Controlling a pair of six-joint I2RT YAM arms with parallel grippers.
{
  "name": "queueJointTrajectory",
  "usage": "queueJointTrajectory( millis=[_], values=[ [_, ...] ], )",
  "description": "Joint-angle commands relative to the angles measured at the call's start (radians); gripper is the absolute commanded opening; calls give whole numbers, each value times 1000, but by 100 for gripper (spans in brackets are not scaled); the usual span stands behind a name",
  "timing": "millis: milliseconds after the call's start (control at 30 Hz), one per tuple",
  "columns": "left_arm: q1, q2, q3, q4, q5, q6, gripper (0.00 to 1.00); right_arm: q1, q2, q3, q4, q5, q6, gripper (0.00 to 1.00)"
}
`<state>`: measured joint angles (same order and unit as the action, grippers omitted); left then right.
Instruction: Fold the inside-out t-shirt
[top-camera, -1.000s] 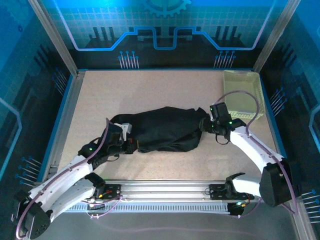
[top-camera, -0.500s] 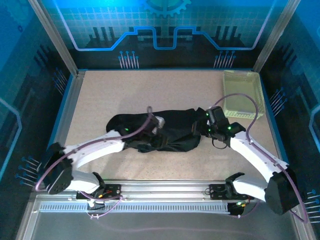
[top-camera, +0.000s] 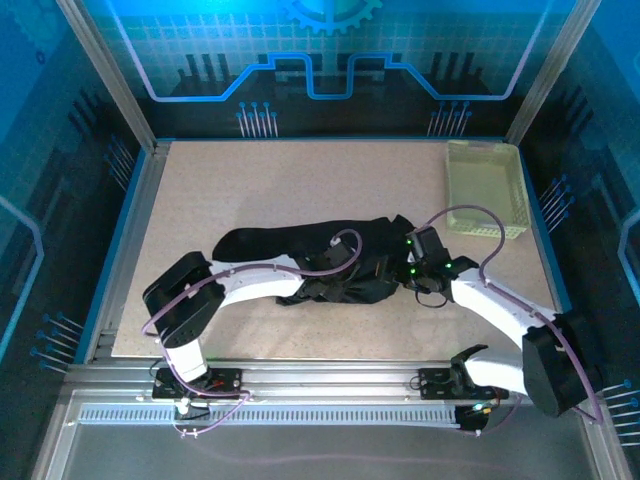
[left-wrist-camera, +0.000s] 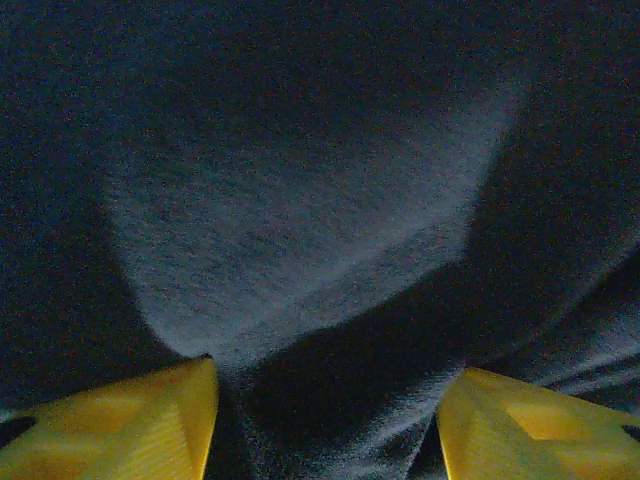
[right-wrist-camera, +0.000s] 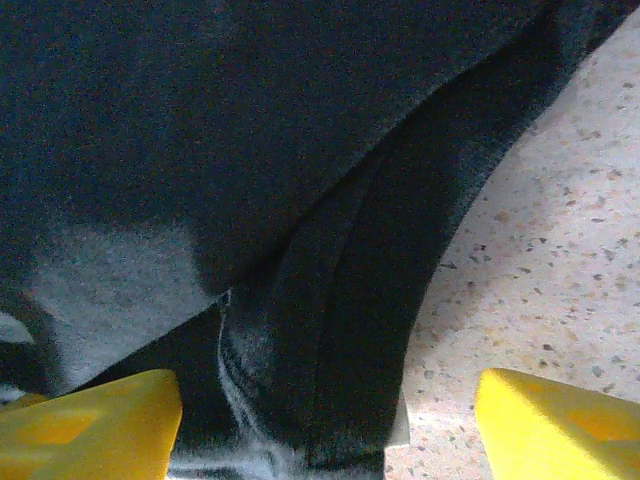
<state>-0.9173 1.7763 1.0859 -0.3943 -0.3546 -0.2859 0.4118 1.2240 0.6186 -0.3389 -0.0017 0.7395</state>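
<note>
Left pincer (left-wrist-camera: 325, 425) is holding its yellow fingers (left-wrist-camera: 130, 420) apart, with black cloth of the inside-out t-shirt (top-camera: 265, 241) lying between and beneath them. Right pincer (right-wrist-camera: 325, 430) is also standing spread, straddling a folded edge of the shirt beside speckled tabletop (top-camera: 250, 180). The shirt is lying bunched across the tabletop's middle, both arms reaching over its right half. The pale yellow-green basket (top-camera: 452, 190) is sitting in the far right corner, apart from the shirt, its floor showing bare

Lit evenly from above across the table (top-camera: 260, 180), with blue glow beyond its far edge; dim, grainy and soft in both wrist views, with little detail in the black t-shirt (left-wrist-camera: 300, 230).
</note>
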Motion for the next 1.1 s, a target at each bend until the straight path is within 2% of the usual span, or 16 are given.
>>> queueJointTrajectory(
  millis=[0,167,300,400,500,567,633,867,967,1067],
  values=[
    [33,20,34,-3,-34,17,45,13,27,-5,31,-17,14,75],
    [50,-13,30,10,-3,15,22,36,67,13,10,21,-6,57],
    [68,-36,18,35,28,7,1,81,101,36,-16,125,-46,33],
    [95,-85,-3,53,59,-17,0,100,92,59,-58,173,-59,15],
    [110,-230,-67,106,91,-46,0,124,31,96,-151,287,-92,7],
    [115,-341,-92,113,100,-62,0,143,-28,132,-230,381,-130,4],
    [115,-457,-105,101,102,-71,0,148,-102,164,-287,413,-179,2],
    [115,-841,-212,167,90,-56,0,155,-377,330,-442,335,-317,3],
    [141,-858,-212,143,39,-40,0,150,-387,370,-463,315,-350,6],
    [211,-765,-191,98,80,-64,0,134,-322,338,-441,318,-328,7]
  ],
)
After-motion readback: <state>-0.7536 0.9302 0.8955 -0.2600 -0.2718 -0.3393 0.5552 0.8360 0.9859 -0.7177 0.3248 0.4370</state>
